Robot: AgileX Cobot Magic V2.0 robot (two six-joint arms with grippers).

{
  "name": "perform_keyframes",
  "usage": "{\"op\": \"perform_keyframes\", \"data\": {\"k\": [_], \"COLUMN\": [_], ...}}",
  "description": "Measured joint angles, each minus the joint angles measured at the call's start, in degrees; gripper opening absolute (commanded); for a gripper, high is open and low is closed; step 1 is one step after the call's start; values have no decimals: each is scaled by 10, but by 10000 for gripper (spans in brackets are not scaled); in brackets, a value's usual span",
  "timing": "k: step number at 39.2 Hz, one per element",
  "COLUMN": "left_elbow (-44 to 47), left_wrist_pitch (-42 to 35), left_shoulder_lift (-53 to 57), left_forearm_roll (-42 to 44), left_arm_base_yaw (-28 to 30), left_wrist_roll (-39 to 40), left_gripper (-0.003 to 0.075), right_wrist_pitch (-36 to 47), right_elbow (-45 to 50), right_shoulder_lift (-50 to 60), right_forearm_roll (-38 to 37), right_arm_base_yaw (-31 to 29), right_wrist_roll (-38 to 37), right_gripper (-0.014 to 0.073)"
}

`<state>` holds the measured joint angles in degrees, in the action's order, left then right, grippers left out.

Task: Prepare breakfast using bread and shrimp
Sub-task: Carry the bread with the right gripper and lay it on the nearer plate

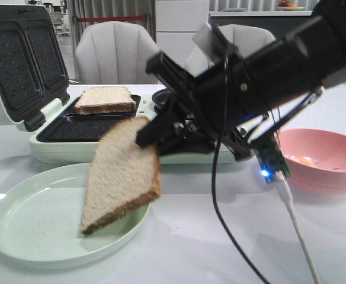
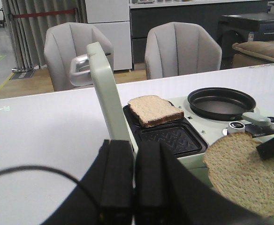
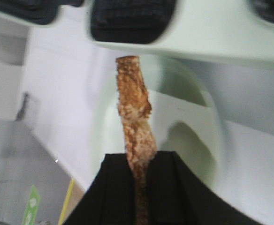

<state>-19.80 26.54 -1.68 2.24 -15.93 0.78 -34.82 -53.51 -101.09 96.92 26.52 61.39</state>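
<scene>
Right end effector (image 1: 152, 135) clamped on one bread slice (image 1: 122, 174) at its upper edge — slice hangs tilted, lower corner just over or touching the pale green plate (image 1: 19, 228) at near left of the white surface (image 1: 220, 236); contact cannot be told. Right wrist view shows the slice edge-on, crust (image 3: 136, 140) pinched between the two black fingers (image 3: 109, 187), plate below.

Second bread slice (image 1: 105, 99) lies flat in the far left well of the open sandwich maker (image 1: 84, 145), lid (image 1: 19, 65) raised to the left. The well nearer the camera is bare grid in the left wrist view. Small black pan (image 2: 221, 103) sits on the maker's right side.

Pink bowl (image 1: 318, 157) at right on the surface, well apart from the plate; pale orange bits inside, probably shrimp (image 1: 306, 160), too small to be sure.

Left end effector (image 2: 134, 187) — fingers together, nothing between them, seen only in its own wrist view, near the lid's edge.
</scene>
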Motion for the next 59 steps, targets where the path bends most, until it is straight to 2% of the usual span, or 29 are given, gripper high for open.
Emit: {"op": "perform_keyframes", "data": {"k": [7, 17, 30, 33, 39, 43, 52, 59], "left_elbow": [0, 0, 0, 0, 0, 0, 0, 0], "left_wrist_pitch": [0, 0, 0, 0, 0, 0, 0, 0], "left_shoulder_lift": [0, 0, 0, 0, 0, 0, 0, 0], "left_forearm_roll": [0, 0, 0, 0, 0, 0, 0, 0], "left_arm_base_yaw": [0, 0, 0, 0, 0, 0, 0, 0], "left_wrist_roll": [0, 0, 0, 0, 0, 0, 0, 0], "left_gripper": [113, 113, 113, 113, 113, 113, 113, 113], "right_wrist_pitch": [-42, 35, 43, 43, 45, 46, 60, 120], "right_elbow": [-59, -157, -297, -320, -344, -345, -350, -350], "right_shoulder_lift": [0, -26, -163, -189, -222, -224, -212, -172], "right_forearm_roll": [34, 51, 56, 56, 61, 61, 58, -20], "right_arm_base_yaw": [1, 1, 10, 12, 12, 12, 12, 12], "right_wrist_roll": [32, 77, 78, 78, 79, 79, 100, 98], "right_gripper": [182, 185, 193, 240, 489, 594, 605, 605]}}
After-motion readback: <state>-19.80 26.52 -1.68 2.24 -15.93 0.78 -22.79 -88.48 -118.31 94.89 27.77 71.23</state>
